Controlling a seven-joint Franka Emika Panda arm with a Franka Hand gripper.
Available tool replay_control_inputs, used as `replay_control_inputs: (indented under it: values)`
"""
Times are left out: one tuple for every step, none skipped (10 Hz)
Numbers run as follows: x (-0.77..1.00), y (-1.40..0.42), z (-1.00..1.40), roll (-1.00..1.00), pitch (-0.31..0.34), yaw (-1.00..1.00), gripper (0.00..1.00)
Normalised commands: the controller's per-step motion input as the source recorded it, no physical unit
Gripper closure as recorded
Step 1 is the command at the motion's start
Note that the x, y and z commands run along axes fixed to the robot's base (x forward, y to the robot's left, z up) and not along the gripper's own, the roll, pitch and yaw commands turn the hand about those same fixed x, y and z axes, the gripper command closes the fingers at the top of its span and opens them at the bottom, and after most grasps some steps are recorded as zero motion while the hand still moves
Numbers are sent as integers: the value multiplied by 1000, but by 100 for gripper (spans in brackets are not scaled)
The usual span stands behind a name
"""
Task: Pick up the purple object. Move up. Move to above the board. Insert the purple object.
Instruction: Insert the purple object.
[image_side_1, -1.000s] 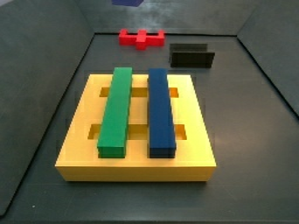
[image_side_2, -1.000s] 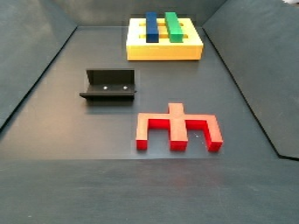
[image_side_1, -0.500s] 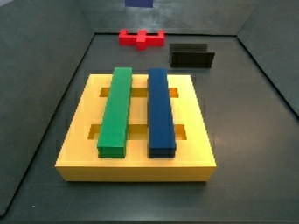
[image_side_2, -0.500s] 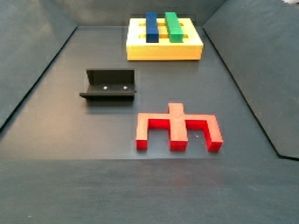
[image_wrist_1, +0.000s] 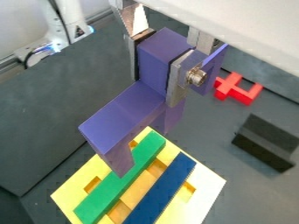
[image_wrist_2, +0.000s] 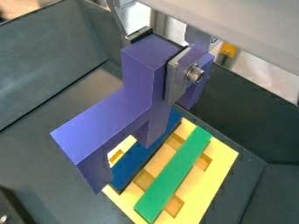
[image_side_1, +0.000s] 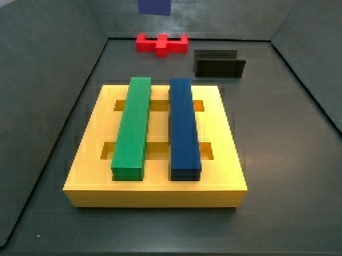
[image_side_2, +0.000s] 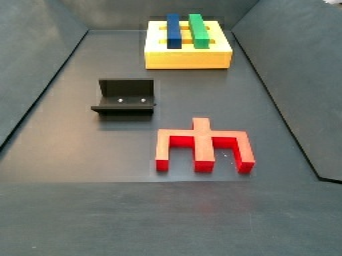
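Purple object (image_side_1: 155, 5) cropped at side view's edge, claw (image_wrist_1: 159, 59) unseen there.

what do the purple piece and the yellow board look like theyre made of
The purple blocky bridge piece, clamped in the gripper above the board: apparently matte plastic, uniform colour, crisp edges. The thick yellow slotted board: likely the same, flat and glare-free; painted wood can't be excluded.

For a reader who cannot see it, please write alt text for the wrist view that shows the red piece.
The gripper holds the purple object between its silver fingers, above the yellow board with its green bar and blue bar. Farther off on the dark floor lie a red piece and the black fixture.
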Motion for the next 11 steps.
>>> replay_control_inputs:
  values:
    - [0, -23, -211, -251, -39, -646, 100]
    - [0, -43, -214, -264, -50, -749, 100]
    - [0, -94, -209, -240, -71, -771, 100]
    - [-54, -169, -234, -184, -143, -826, 100]
    - [0, -174, -229, -103, -156, -909, 100]
    - [-6, -140, -249, -109, -173, -931, 100]
    - [-29, -60, -283, -133, -189, -971, 100]
    - [-31, -54, -303, -133, -200, -971, 100]
    - [-69, -100, -343, -134, -261, -937, 100]
    - [-80, -134, -331, -141, -286, -909, 100]
    - [-69, -134, -306, -141, -274, -911, 100]
